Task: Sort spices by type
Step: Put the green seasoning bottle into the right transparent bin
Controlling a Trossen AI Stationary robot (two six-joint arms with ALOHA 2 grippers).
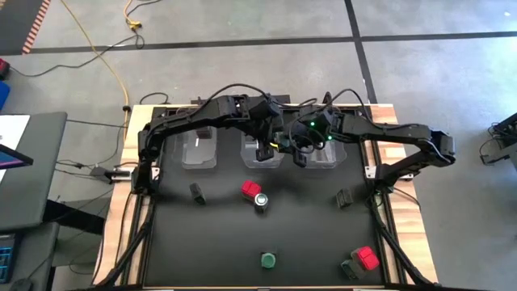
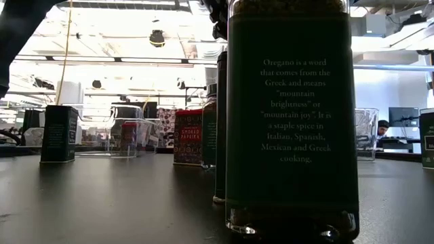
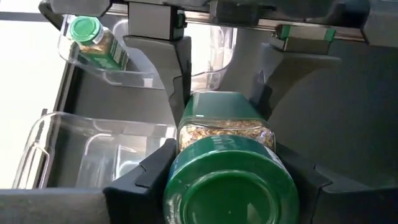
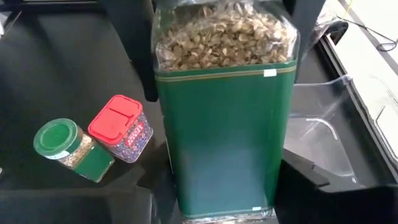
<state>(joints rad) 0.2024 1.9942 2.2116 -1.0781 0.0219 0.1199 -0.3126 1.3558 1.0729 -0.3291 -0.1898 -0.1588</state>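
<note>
Above the clear plastic bins (image 1: 262, 149) at the worktop's (image 1: 242, 242) far edge, the left claw (image 3: 227, 155) is clenched on a green-lidded, green-labelled oregano jar (image 3: 227, 180) while the right claw (image 4: 227, 186) clasps its base, seemingly a handover; next, one must let go

The green-lidded jar (image 3: 227, 168) is showing clear, glossy walls, glass or plastic I cannot tell, with coarse dried flakes inside and a smooth, shiny plastic lid. Its green label (image 4: 224, 137) is looking smooth and satiny. The bins (image 3: 93, 155) are gleaming as clear, glossy plastic. The table (image 1: 218, 234) is lying matt black. The red cap (image 4: 115, 119) is looking like smooth plastic.
</note>
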